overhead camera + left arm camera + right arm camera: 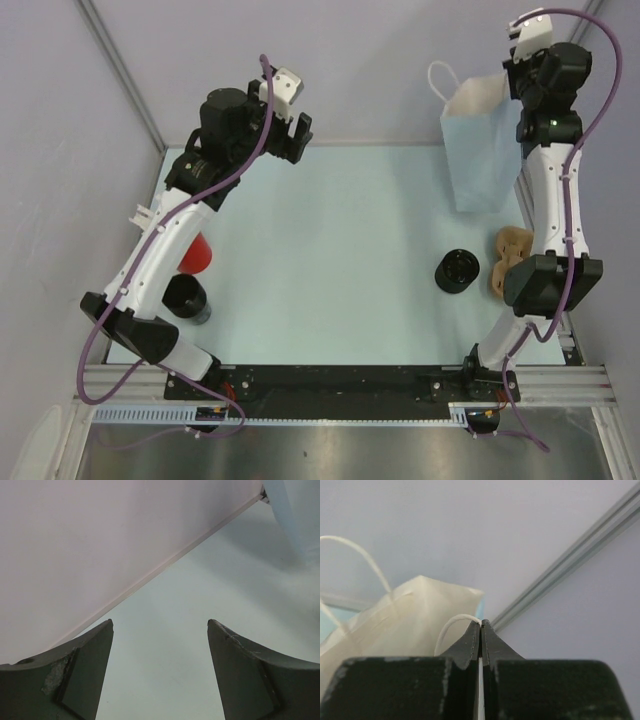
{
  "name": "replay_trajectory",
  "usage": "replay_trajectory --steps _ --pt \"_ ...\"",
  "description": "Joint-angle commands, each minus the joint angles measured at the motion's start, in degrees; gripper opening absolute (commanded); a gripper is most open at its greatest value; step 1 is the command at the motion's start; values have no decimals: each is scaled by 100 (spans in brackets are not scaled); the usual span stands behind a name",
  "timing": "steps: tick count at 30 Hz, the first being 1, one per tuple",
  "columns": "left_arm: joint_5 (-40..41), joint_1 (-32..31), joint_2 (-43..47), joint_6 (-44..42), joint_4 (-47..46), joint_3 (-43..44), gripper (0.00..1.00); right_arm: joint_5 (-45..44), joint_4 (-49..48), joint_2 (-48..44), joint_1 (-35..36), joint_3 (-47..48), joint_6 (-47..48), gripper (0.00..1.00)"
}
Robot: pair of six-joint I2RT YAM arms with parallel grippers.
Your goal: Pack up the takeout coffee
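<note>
The right gripper (481, 624) is clenched on the paper bag's (480, 150) cord handle (447, 627) at the tabletop's (330, 250) far right corner, the left gripper (160, 630) gapes empty, and the takeout coffee (458, 270) sits by the right edge; any sideways tug could topple the bag.

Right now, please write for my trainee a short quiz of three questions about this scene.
1. True or false: the left gripper is open and empty.
2. The right gripper is shut on: A a straw; B the paper bag's handle; C a lid.
3. Fill in: the takeout coffee stands on the table beside the brown ___.
Key: 1 true; 2 B; 3 cup carrier.
</note>
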State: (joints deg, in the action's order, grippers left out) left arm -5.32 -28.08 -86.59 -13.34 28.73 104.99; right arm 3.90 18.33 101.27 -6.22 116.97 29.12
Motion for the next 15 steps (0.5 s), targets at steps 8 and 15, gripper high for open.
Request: replay_trajectory --steps 8,15 --pt "-48 48 204 104 -166 -154 81 -223 118 709 -46 1074 -109 0" --pt "-39 65 247 95 -193 -216 81 -144 -786 121 68 -570 84 0"
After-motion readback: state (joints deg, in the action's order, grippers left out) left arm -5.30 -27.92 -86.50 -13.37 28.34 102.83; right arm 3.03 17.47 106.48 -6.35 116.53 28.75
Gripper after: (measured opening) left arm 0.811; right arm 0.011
